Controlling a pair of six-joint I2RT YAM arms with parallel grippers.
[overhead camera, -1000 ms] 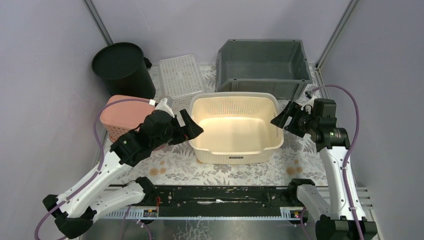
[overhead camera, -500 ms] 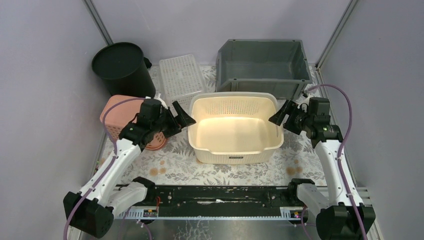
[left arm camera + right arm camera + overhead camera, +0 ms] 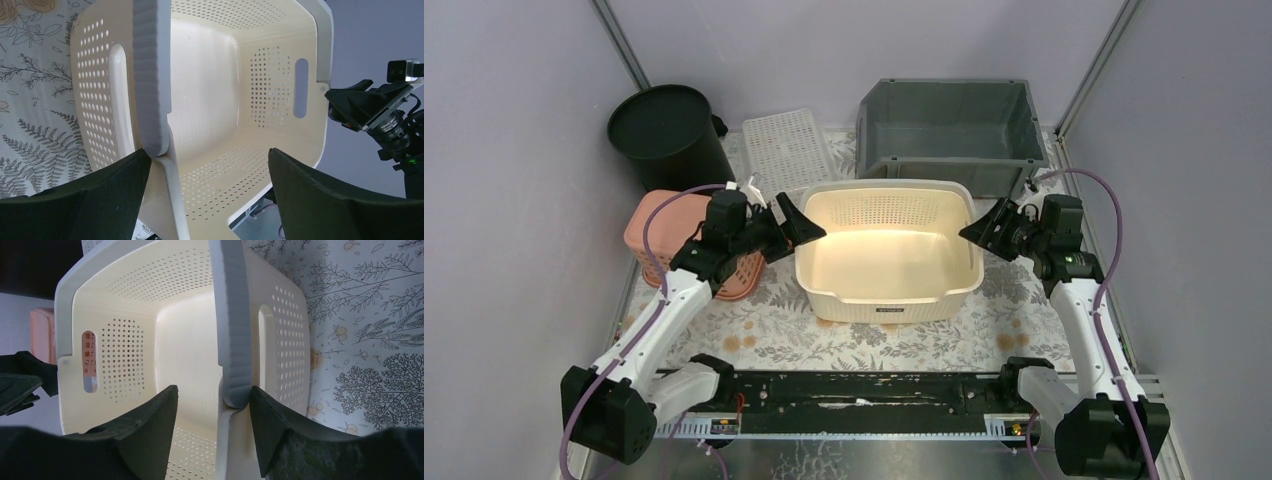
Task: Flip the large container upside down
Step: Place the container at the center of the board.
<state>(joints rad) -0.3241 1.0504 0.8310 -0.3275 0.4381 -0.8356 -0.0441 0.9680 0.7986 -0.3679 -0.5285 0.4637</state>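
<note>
Two arms are set at opposite sides of the cream basket (image 3: 887,255), which stands upright, mouth upward, in the middle of the tabletop (image 3: 854,345). In the overhead view, the left arm (image 3: 664,315) is placed at the basket's left rim and the right arm (image 3: 1084,310) at its right rim. A pink basket (image 3: 656,235) lies just beside the left arm, and a grey crate (image 3: 949,125) stands close behind the cream basket.

In the left wrist view, the left jaws are seen spread wide, with the rim between them. Nothing is held, and a clear gap is visible on each side.

In the right wrist view, the right jaws are set astride the opposite rim at a narrower spread. The outer finger (image 3: 310,440) is at or touching the rim. A gap shows at the inner finger (image 3: 135,440), so the rim is judged not yet clamped.

The step in hand is judged to be the two-sided grasp before the flip. Both rims should be seated deep between the fingers and clamped firmly before any lift. The grips should be placed directly opposite each other, so that the basket can be rotated about one line. The basket should be raised enough for its wall to pass over the tabletop, and kept forward of the crate while it is turned.
</note>
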